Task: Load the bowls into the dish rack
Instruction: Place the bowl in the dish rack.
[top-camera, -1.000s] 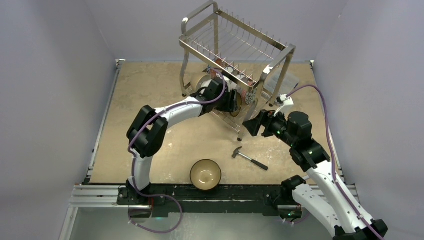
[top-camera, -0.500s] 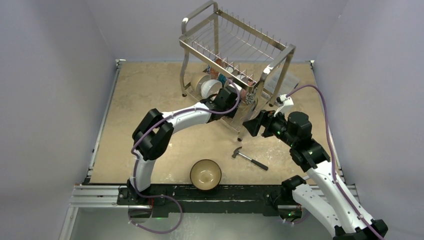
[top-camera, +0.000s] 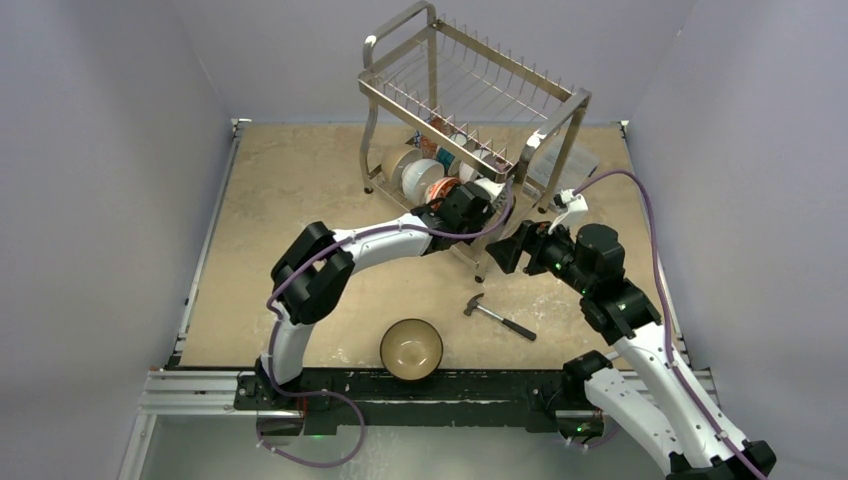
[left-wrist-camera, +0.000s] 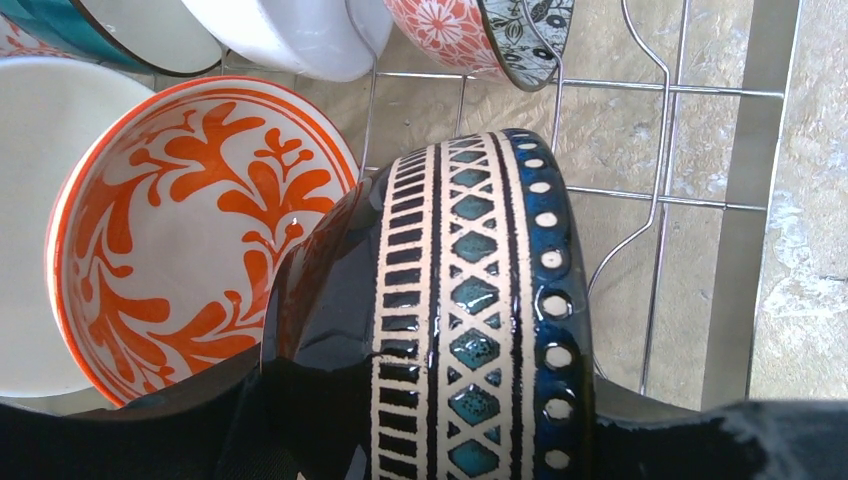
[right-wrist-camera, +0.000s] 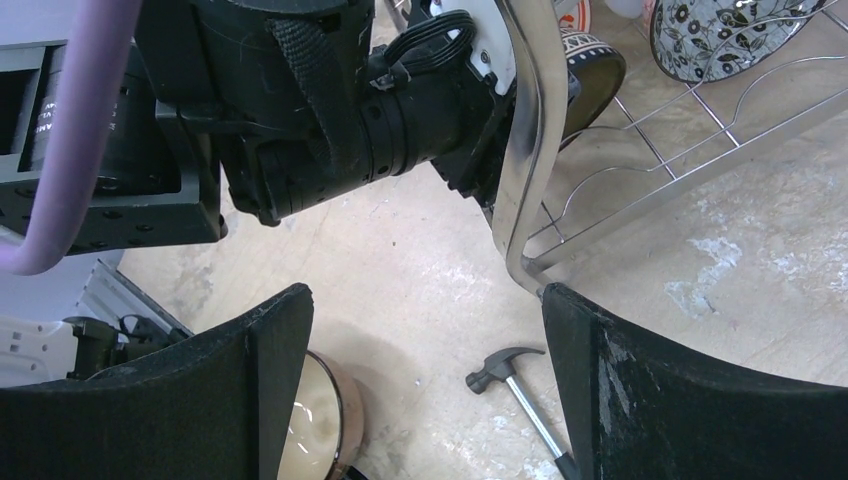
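Note:
My left gripper (top-camera: 483, 203) reaches into the lower tier of the chrome dish rack (top-camera: 470, 95). It is partly open around a dark blue bowl with a cream lattice band (left-wrist-camera: 470, 300), on edge over the tier's wires (left-wrist-camera: 660, 150). An orange-and-white patterned bowl (left-wrist-camera: 190, 240) stands on edge just left of it. A white bowl (left-wrist-camera: 290, 35) and a red floral bowl (left-wrist-camera: 440, 25) stand behind. A copper-brown bowl (top-camera: 411, 349) sits upright near the table's front edge, and it also shows in the right wrist view (right-wrist-camera: 315, 420). My right gripper (top-camera: 503, 250) is open and empty beside the rack's front leg (right-wrist-camera: 520, 150).
A small hammer (top-camera: 498, 317) lies on the table between the rack and the copper-brown bowl. A clear plastic box (top-camera: 572, 165) sits behind the rack at the right. Grey walls enclose the table on three sides.
My left gripper has turned, staying in nearly the same spot by the rack. The right arm has not moved.

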